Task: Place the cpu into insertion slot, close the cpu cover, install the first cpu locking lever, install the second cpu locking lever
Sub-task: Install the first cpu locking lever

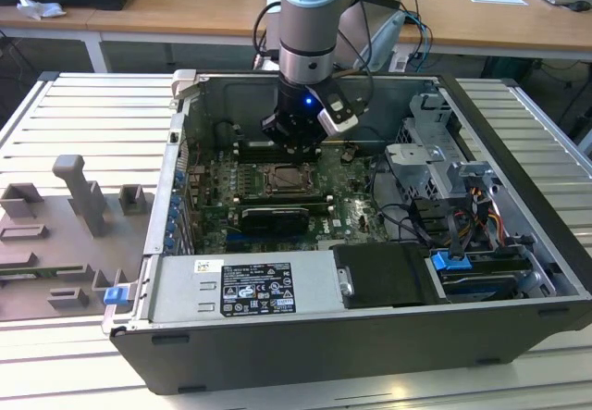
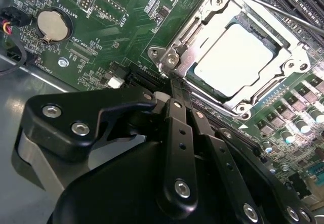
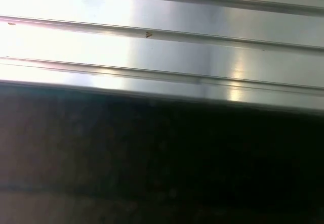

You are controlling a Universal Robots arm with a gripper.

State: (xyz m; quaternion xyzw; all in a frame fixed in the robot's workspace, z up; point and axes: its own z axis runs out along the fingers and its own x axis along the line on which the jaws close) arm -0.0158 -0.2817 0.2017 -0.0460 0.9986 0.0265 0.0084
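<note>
The cpu (image 2: 235, 57) lies flat in the insertion slot (image 2: 243, 107), its pale metal face showing through the window of the cpu cover (image 2: 291, 64), which is folded down over it. A thin wire locking lever (image 2: 283, 11) runs along the far side of the socket. My gripper (image 2: 178, 95) has its two black fingers pressed together, empty, with the tips right at the socket's corner bracket (image 2: 169, 59). In the exterior view the gripper (image 1: 294, 146) hangs inside the open computer case just above the socket (image 1: 289, 180).
A coin battery (image 2: 52, 26) sits on the green board beside the socket. The case holds a power supply (image 1: 245, 285) at the front, a drive cage (image 1: 435, 151) and cables at the exterior view's right. Grey fixtures (image 1: 83, 197) stand on the slatted table (image 3: 152, 32).
</note>
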